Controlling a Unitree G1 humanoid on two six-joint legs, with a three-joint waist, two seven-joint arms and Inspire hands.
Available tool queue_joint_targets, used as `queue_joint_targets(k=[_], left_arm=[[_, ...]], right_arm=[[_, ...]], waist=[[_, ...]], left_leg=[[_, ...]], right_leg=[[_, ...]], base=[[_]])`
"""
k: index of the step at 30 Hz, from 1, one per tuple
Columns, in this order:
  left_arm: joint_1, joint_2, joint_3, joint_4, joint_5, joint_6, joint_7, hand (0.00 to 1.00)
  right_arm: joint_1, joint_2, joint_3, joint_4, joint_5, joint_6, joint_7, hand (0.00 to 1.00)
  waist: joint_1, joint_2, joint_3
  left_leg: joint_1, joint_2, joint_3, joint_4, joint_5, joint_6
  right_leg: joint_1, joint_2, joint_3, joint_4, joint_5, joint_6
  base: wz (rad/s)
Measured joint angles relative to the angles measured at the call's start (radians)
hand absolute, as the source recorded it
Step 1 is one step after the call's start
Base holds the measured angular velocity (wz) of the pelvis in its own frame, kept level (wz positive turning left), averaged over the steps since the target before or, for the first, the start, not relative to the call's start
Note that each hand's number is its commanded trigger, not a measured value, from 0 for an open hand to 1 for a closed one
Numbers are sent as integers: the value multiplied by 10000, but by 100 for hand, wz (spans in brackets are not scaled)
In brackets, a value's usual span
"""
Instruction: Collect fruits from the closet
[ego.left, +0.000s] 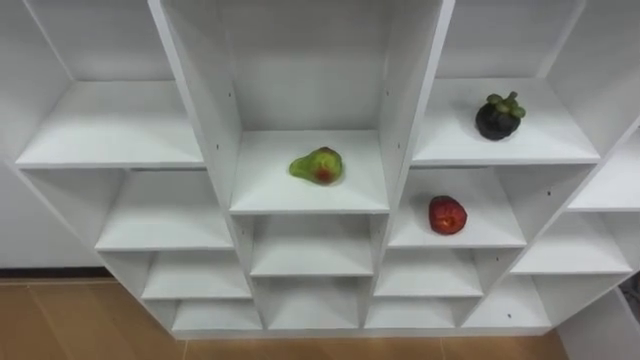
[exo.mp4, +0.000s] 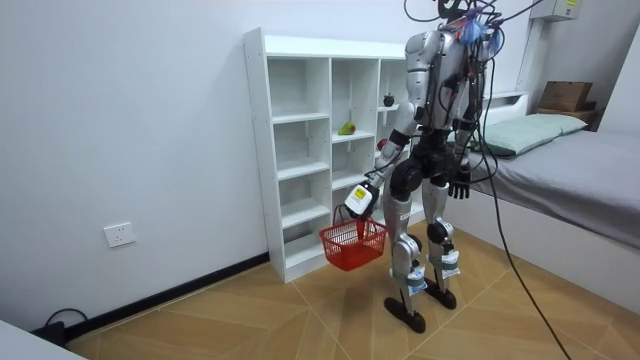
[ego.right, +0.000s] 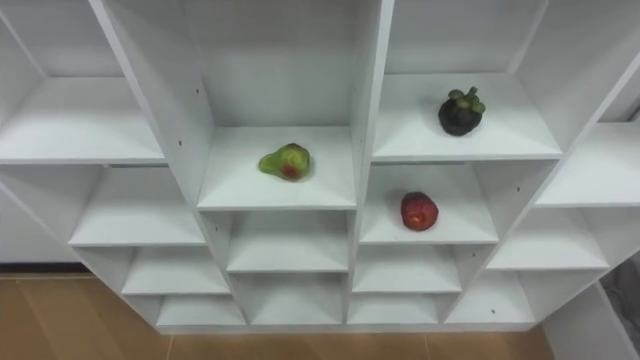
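Left eye view: white shelved closet (ego.left: 110, 130) with green-red pear-shaped fruit (ego.left: 318, 166) at centre, dark purple mangosteen (ego.left: 498, 117) upper right, round red fruit (ego.left: 447, 215) below it. Room view, centre: left hand (exo.mp4: 360, 198) curled round red wire basket (exo.mp4: 352, 243) by its handle, right hand (exo.mp4: 460, 188) hanging slack-fingered; collection apparently not begun.

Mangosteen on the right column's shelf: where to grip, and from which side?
Probably wrap the mangosteen round its dark body, below the green cap, reaching in from the open front of the closet: it sits cap-up with walls either side. The right hand hangs free; the left hand carries the basket.
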Motion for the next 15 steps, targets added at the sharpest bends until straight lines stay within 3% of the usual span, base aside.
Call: queue_joint_targets(k=[6,10,15], left_arm=[[87,-28,8,23,-604,-112,-39,100],[232,-39,-6,24,-1072,-298,-113,100],[337,-24,-4,19,-1017,-683,-386,100]], right_arm=[[14,6,-372,-181,1146,-357,-357,0],[7,22,-1136,-800,2102,-926,-762,0],[0,17,-1239,-1833,2630,-1411,-1022,0]], waist=[[247,26,-15],[202,39,-7],[220,25,-3]], left_leg=[[59,11,90,-28,0,0],[44,9,21,22,0,0],[-1,18,33,50,1,-2]], right_leg=[[30,13,87,18,6,-2],[33,10,42,22,9,-6],[-6,17,44,37,23,-20]], base=[[-3],[2],[1]])
